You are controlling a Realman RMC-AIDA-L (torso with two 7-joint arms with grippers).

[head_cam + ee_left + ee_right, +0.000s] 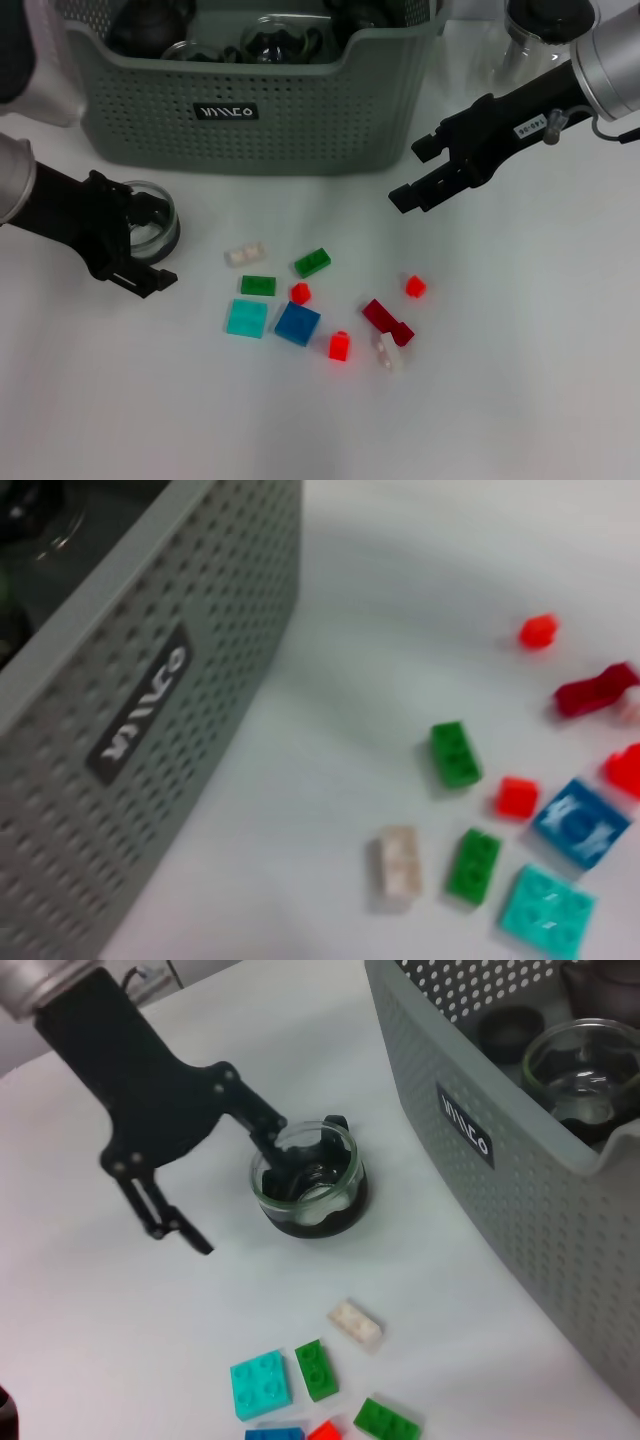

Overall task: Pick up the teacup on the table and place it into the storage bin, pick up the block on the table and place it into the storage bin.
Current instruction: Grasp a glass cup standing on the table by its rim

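Observation:
A clear glass teacup [162,232] [335,1198] stands on the white table, left of the blocks. My left gripper [155,245] [250,1207] is open at it. One finger dips over the cup's rim and the other stays well outside the wall. Several small blocks lie mid-table, among them a white block [245,254] [399,862], a green block [312,262] [455,753], a cyan plate [246,318] and a blue plate [297,323]. The grey-green storage bin [270,110] [120,730] [500,1160] stands behind them. My right gripper [412,175] hangs open and holds nothing, beside the bin's front right corner.
The bin holds a dark teapot [150,25] and glass cups [580,1075]. A glass vessel with a dark lid [530,30] stands right of the bin. Red blocks [340,345] and a dark red piece [385,318] lie on the right of the cluster.

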